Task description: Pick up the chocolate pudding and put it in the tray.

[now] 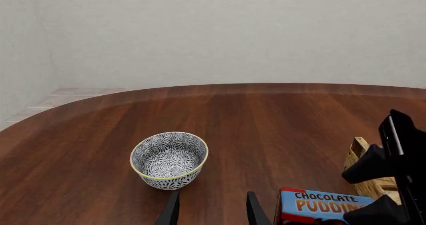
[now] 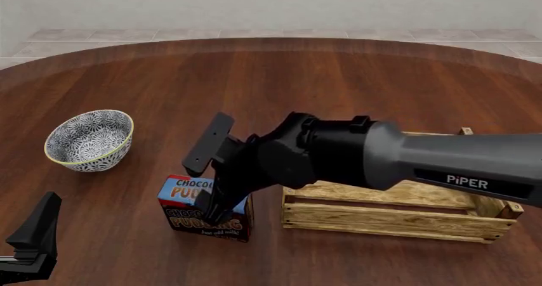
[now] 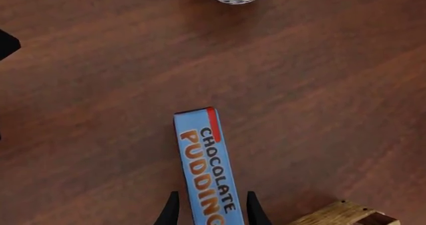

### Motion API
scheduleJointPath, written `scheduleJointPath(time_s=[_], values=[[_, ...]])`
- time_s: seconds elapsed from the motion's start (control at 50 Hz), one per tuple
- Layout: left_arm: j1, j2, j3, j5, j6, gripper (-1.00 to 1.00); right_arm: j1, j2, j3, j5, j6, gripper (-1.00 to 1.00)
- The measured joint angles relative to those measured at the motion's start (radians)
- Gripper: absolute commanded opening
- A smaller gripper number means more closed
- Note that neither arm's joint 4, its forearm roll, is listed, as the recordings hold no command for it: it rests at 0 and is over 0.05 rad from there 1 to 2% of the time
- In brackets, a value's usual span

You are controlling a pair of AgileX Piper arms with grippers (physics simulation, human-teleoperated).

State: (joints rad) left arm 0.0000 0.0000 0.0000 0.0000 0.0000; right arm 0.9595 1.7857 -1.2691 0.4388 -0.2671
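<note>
— At the far left of the wooden surface [image 2: 356, 77], what stood?

— The left gripper [image 1: 211, 207] sat low by the near edge, its jaws apart and holding nothing. Beyond it stood a round patterned bowl [image 2: 90, 139].

— And the chocolate pudding?

— The chocolate pudding [image 2: 205, 210] stood upright on the surface near the middle, just left of the tray [image 2: 398, 213] and not inside it. The right gripper [image 3: 211, 207] reached down over the carton, one finger [image 3: 169, 211] on each side of its narrow top; whether they pressed it could not be told.

— The tray?

— It rested at the right, partly under the right arm [image 2: 423, 159].
</note>
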Motion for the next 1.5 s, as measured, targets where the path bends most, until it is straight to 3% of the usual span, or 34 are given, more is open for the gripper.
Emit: scheduleJointPath(time_s=[1.5], values=[[0.000,0.000,0.000,0.000,0.000,1.00,-0.004,0.055,-0.002,-0.028,0.027,1.00]])
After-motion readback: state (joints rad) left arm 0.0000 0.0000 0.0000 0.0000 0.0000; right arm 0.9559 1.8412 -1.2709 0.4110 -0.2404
